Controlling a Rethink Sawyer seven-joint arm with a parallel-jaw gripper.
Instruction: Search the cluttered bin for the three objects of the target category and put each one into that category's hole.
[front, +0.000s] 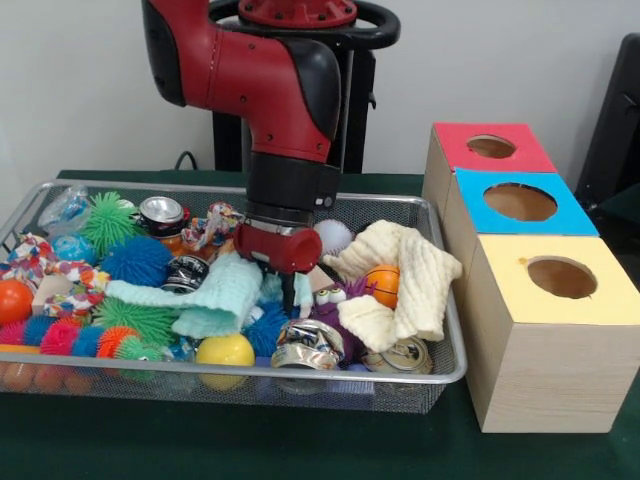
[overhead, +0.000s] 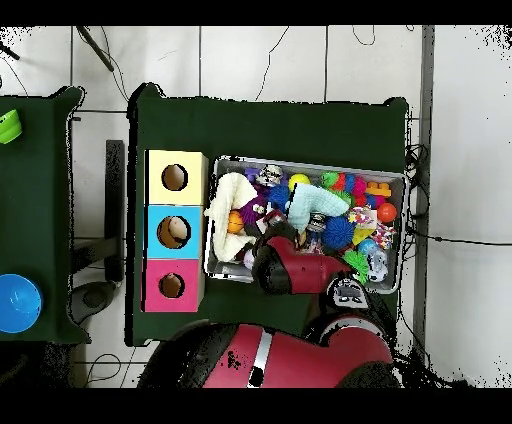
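Observation:
A wire-mesh bin (front: 300, 377) holds a heap of toys, cloths and crushed cans. My gripper (front: 290, 292) reaches down into the bin's middle, just right of a mint knitted cloth (front: 215, 295) and above a crushed silver can (front: 310, 343). Clutter hides its tips. A cream knitted cloth (front: 405, 275) lies draped to the right around a small orange basketball (front: 382, 283). More cans (front: 162, 212) (front: 186, 272) lie further left. In the overhead view the arm (overhead: 290, 265) covers the gripper over the bin (overhead: 310, 162).
Three boxes with round holes stand in a row beside the bin: red (front: 491, 146), blue (front: 520, 201), yellow (front: 561, 277). Spiky balls (front: 135, 260), a yellow ball (front: 224, 350) and a purple toy (front: 335, 305) crowd the bin. A second table holds a blue bowl (overhead: 18, 302).

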